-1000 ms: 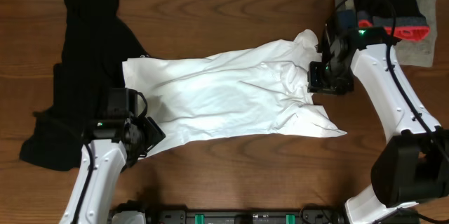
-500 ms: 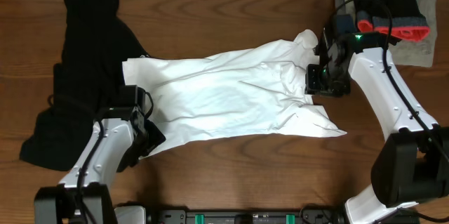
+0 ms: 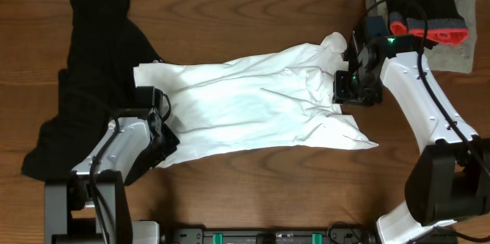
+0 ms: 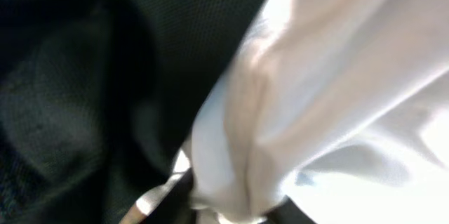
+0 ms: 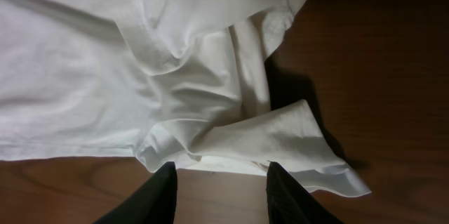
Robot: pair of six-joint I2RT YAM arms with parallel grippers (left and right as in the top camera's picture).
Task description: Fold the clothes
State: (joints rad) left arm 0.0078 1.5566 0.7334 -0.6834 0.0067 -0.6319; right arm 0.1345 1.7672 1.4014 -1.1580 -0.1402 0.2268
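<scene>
A white garment (image 3: 245, 106) lies spread across the middle of the table, wrinkled and bunched at its right end (image 5: 210, 83). My left gripper (image 3: 161, 137) sits at its lower left corner, where the white cloth meets a black garment (image 3: 92, 83). In the left wrist view a bunched fold of the white garment (image 4: 245, 133) runs down between the fingers of my left gripper (image 4: 235, 213), which is shut on it. My right gripper (image 3: 348, 95) hovers over the garment's right end. It is open (image 5: 221, 178), with bare wood between its fingers and the cloth edge just ahead of them.
The black garment (image 4: 70, 76) lies crumpled along the left side of the table. A stack of clothes (image 3: 425, 7) in black, red and grey sits in the back right corner. Bare wooden table (image 3: 268, 190) shows along the front.
My left gripper has moved in onto the white garment's lower left corner and closed on it. The right arm has barely moved.
</scene>
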